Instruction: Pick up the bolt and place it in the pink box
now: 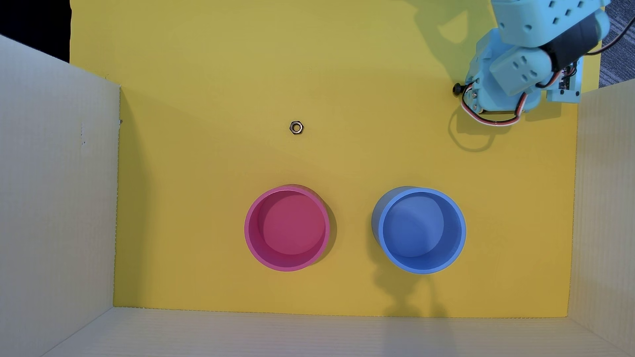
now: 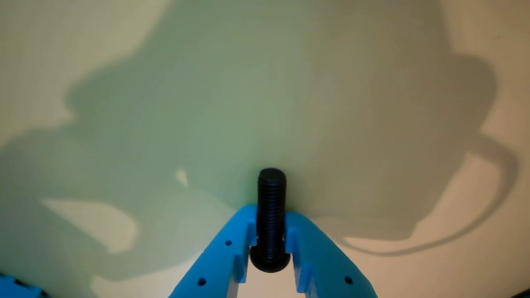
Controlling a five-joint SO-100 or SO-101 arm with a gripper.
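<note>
In the wrist view my gripper is shut on the bolt. The bolt is a short black screw. Its threaded shaft sticks out past the blue fingertips, and its rounded head sits back between them. In the overhead view the light-blue arm is at the top right. My gripper is there, with the bolt's black head poking out on its left. The pink box is a round pink cup. It stands empty at lower centre, far from my gripper.
A silvery hex nut lies on the yellow mat above the pink cup. A blue round cup stands empty right of the pink one. White corrugated walls enclose the mat on the left, right and bottom.
</note>
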